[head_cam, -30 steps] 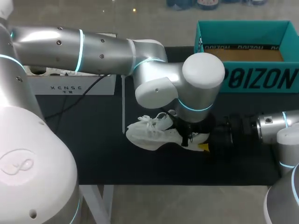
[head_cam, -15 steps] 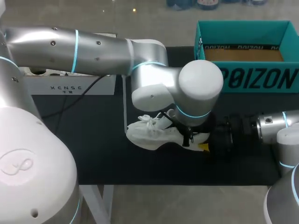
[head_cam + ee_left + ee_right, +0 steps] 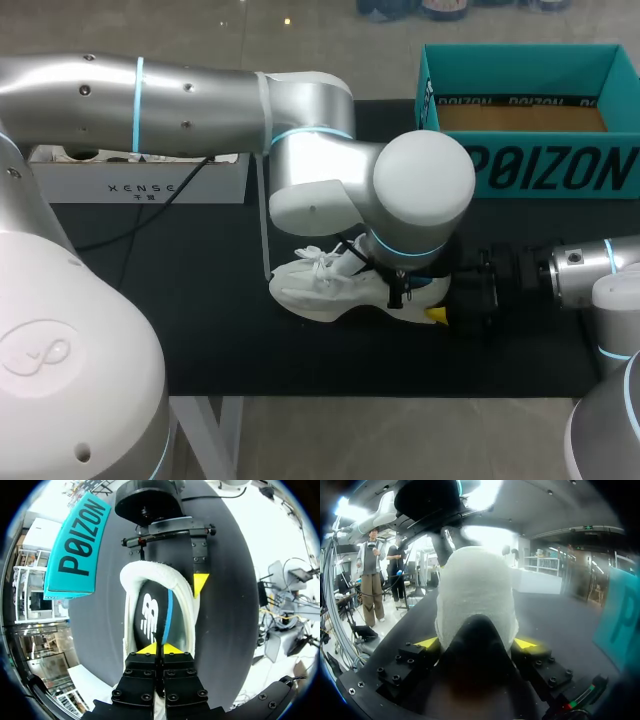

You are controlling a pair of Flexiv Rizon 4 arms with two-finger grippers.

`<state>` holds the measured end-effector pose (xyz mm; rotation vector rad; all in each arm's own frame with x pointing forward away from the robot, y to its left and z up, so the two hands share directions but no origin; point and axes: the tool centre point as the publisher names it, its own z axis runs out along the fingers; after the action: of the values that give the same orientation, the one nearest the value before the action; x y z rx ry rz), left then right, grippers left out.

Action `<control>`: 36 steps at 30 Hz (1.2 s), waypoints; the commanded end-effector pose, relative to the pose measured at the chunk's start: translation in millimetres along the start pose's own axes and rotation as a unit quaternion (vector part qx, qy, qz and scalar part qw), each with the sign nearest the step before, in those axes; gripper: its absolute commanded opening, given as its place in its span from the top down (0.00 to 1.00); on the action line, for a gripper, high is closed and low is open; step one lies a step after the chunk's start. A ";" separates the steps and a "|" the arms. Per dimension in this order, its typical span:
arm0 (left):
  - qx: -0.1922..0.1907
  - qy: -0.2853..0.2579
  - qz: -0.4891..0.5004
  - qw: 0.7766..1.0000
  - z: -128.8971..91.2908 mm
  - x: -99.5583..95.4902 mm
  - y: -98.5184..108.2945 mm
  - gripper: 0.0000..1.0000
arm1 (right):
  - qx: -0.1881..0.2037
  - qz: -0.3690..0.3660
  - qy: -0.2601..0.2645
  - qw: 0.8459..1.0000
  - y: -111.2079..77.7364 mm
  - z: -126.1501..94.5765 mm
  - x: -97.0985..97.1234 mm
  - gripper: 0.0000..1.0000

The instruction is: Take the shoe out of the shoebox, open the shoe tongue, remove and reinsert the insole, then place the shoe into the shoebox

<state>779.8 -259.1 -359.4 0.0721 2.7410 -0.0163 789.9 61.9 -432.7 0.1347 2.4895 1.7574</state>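
A white shoe [image 3: 322,287] lies on the black mat, toe to the left. In the left wrist view I look down into its opening at the black insole [image 3: 149,616] with a blue edge. My left gripper [image 3: 160,649] is inside the opening, tips pressed together on the insole; in the head view its wrist hides it. My right gripper [image 3: 476,643] comes in from the right and is shut on the shoe's heel [image 3: 476,587], one yellow fingertip [image 3: 200,583] on each side. The teal shoebox [image 3: 545,172] stands at the back right, with no lid and nothing in it.
A white box [image 3: 140,186] with a cable stands at the back left. The black mat [image 3: 200,310] has free room left of the shoe and in front of it. The table's front edge is close below the shoe.
My left gripper has closed its last bit inside the shoe. The left arm has moved up slightly. The right arm and the shoe have stayed put.
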 end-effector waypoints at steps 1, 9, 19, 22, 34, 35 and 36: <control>0.001 -0.013 -0.006 1.000 -15.3 1.4 7.2 1.00 | 0.002 0.001 0.000 1.000 -1.6 3.3 -0.2 1.00; 0.013 -0.017 -0.019 1.000 -29.4 1.2 17.2 1.00 | 0.002 0.001 0.000 1.000 -1.6 3.3 -0.2 1.00; 0.036 -0.028 -0.034 0.998 -47.3 4.9 23.8 1.00 | 0.002 0.001 0.000 1.000 -1.6 3.3 -0.2 1.00; 0.044 -0.029 -0.031 0.998 -51.3 7.3 20.7 1.00 | 0.002 0.001 0.000 1.000 -1.6 3.3 -0.2 1.00; 0.064 -0.028 0.013 0.997 -58.0 23.6 -11.0 1.00 | 0.002 0.001 0.000 1.000 -1.6 3.3 -0.2 1.00; 0.066 -0.028 0.014 0.997 -58.5 24.2 -13.7 1.00 | 0.002 0.001 0.000 1.000 -1.6 3.3 -0.2 1.00; 0.067 -0.028 0.015 0.997 -59.0 24.8 -16.5 1.00 | 0.002 0.001 0.000 1.000 -1.6 3.3 -0.2 1.00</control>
<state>736.2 -263.4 -313.5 0.1524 2.6837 -0.2085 789.8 61.8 -432.8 0.1344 2.4898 1.7569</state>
